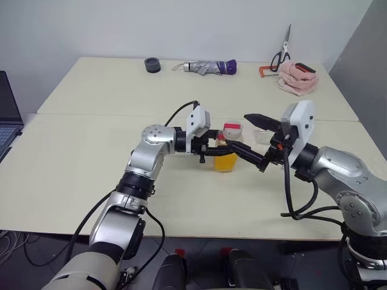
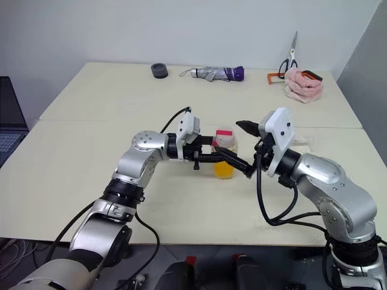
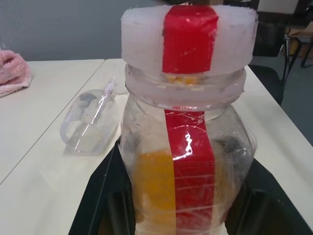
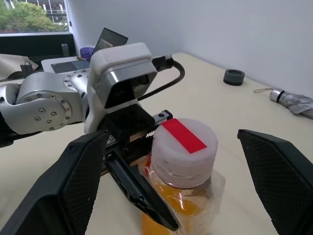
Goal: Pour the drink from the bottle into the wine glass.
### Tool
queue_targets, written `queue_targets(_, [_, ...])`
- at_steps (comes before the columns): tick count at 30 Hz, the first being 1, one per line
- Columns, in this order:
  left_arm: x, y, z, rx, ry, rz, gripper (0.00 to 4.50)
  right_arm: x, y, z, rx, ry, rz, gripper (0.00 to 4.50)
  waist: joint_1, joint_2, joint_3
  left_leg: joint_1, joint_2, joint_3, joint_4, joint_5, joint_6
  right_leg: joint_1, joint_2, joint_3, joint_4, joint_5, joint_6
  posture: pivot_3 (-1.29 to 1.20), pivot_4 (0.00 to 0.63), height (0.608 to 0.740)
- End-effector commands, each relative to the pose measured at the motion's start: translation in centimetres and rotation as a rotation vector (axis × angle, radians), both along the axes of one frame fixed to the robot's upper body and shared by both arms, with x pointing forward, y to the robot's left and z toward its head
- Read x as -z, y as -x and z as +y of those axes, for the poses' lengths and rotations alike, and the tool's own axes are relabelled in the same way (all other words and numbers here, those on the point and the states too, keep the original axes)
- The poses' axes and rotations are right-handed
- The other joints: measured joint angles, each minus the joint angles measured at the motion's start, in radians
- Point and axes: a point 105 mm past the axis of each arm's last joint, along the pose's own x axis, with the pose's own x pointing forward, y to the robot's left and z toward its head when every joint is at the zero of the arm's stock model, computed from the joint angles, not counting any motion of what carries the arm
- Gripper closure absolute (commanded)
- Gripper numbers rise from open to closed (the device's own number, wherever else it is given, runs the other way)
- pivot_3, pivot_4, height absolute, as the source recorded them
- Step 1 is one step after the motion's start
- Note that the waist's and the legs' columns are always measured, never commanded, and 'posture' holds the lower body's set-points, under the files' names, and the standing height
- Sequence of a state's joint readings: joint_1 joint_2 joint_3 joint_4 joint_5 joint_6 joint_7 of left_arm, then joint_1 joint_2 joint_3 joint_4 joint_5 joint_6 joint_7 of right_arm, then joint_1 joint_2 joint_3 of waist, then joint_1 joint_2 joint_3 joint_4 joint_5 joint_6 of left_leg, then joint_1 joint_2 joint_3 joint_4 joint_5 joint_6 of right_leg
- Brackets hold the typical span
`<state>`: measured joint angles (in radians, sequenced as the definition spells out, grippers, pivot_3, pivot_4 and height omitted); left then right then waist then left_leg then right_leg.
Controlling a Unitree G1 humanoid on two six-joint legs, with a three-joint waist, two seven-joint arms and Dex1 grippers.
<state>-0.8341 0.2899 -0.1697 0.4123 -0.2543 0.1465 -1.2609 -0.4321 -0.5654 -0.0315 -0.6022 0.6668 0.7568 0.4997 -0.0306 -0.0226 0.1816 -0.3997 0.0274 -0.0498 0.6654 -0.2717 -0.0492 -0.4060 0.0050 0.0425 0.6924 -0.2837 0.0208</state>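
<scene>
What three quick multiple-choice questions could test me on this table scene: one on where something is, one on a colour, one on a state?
1. Where is the folded umbrella?
A. far side of the table
B. beside the bottle
C. on the floor

2. What colour is the drink?
A. green
B. orange-yellow
C. clear

3. How is the bottle now?
A. uncapped and tipped
B. lying on its side
C. capped, upright, gripped by the left gripper

Answers: 1 A, it lies near the far edge; 2 B, orange-yellow shows through the plastic; 3 C, the cap is on and black fingers clamp the body, while the right gripper stands open around the cap.
</scene>
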Motion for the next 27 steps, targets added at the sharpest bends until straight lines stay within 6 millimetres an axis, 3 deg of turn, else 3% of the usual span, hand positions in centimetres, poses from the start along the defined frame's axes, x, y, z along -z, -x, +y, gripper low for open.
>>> queue_targets(1, [-1.3, 0.5, -0.4, 0.032, 0.023, -0.055, 2.77, -1.0, -0.4, 0.4, -0.01, -0.012, -0.041, 0.0, 0.0, 0.0, 0.0, 0.0, 0.0, 0.0, 0.0, 0.0, 0.0, 0.0, 0.0, 0.0, 0.0, 0.0, 0.0, 0.0, 0.15, 0.74])
queue_targets(10, [-1.3, 0.5, -0.4, 0.032, 0.025, -0.056, 2.77, -0.8, -1.2, 0.7, -0.03, -0.027, -0.026, 0.0, 0.0, 0.0, 0.0, 0.0, 0.0, 0.0, 0.0, 0.0, 0.0, 0.0, 0.0, 0.0, 0.0, 0.0, 0.0, 0.0, 0.15, 0.74])
queue_targets(13, [-1.3, 0.6, -0.4, 0.032, 0.025, -0.056, 2.77, -0.7, -1.4, 0.9, -0.036, -0.025, -0.023, 0.58, 0.0, 0.0, 0.0, 0.0, 0.0, 0.0, 0.0, 0.0, 0.0, 0.0, 0.0, 0.0, 0.0, 0.0, 0.0, 0.0, 0.15, 0.74])
queue_targets(19, [-1.3, 0.6, -0.4, 0.032, 0.025, -0.058, 2.77, -0.5, -1.3, 1.3, -0.051, -0.014, -0.023, 2.59, 0.0, 0.0, 0.0, 0.0, 0.0, 0.0, 0.0, 0.0, 0.0, 0.0, 0.0, 0.0, 0.0, 0.0, 0.0, 0.0, 0.15, 0.74])
queue_targets(27, [-1.3, 0.6, -0.4, 0.03, 0.026, -0.056, 2.77, -0.7, -1.1, 1.4, -0.052, 0.033, -0.117, 2.65, 0.0, 0.0, 0.0, 0.0, 0.0, 0.0, 0.0, 0.0, 0.0, 0.0, 0.0, 0.0, 0.0, 0.0, 0.0, 0.0, 0.15, 0.74])
